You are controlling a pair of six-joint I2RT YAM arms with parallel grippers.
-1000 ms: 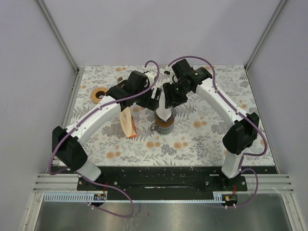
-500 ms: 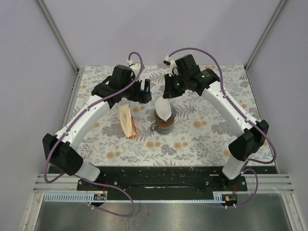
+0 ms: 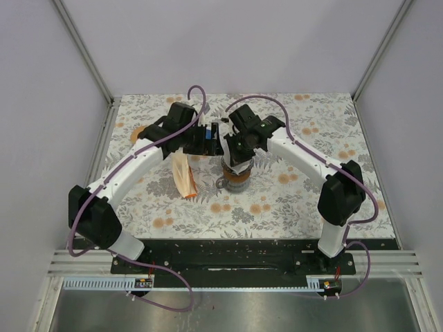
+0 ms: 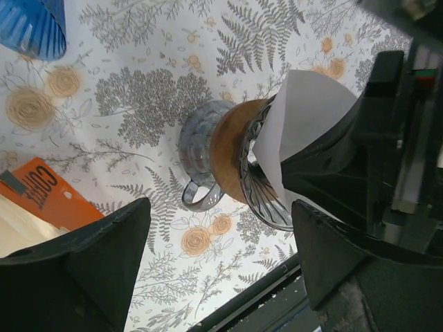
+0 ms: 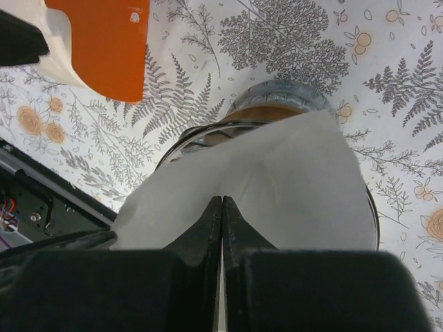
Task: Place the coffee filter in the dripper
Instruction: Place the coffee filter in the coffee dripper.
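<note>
The white paper coffee filter (image 5: 297, 180) stands as an open cone in the glass dripper (image 4: 228, 155), which has a brown collar and sits at mid-table (image 3: 235, 181). My right gripper (image 5: 221, 200) is shut, fingertips pressed together with nothing between them, pointing down into the filter (image 3: 240, 166) from above. My left gripper (image 4: 218, 228) is open, just left of the dripper and higher than it, holding nothing. In the top view the left gripper (image 3: 208, 138) and right gripper (image 3: 235, 149) almost meet over the dripper.
An orange and cream filter pack (image 3: 183, 174) lies left of the dripper, under the left arm. A brown ring (image 3: 143, 135) lies at the far left. A blue ribbed object (image 4: 31, 28) shows in the left wrist view. The black table edge (image 4: 277, 290) is near.
My right gripper has gone from part open to shut and dropped from behind the dripper down into the filter. The left arm swung out, then back toward the dripper, staying open.
</note>
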